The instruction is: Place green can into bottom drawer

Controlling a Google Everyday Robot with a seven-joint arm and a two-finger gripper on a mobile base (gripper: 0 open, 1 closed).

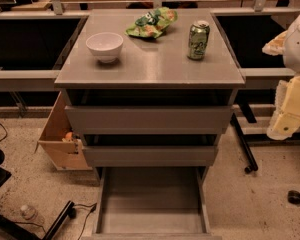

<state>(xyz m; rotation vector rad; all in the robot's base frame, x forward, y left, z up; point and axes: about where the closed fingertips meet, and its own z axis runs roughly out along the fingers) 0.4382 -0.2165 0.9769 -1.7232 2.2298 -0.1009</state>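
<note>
The green can (198,40) stands upright on the right rear part of the grey cabinet top (155,66). The bottom drawer (152,201) is pulled out toward me, and its shallow grey tray shows nothing inside. My gripper (289,106) is at the right edge of the view, beside the cabinet and above the level of its top. It is well to the right of the can, does not touch it, and is partly cut off by the frame edge.
A white bowl (104,46) sits at the left of the cabinet top and a green and yellow snack bag (152,23) at the back. The two upper drawers (149,120) are nearly shut. A cardboard box (62,134) stands on the floor at the left.
</note>
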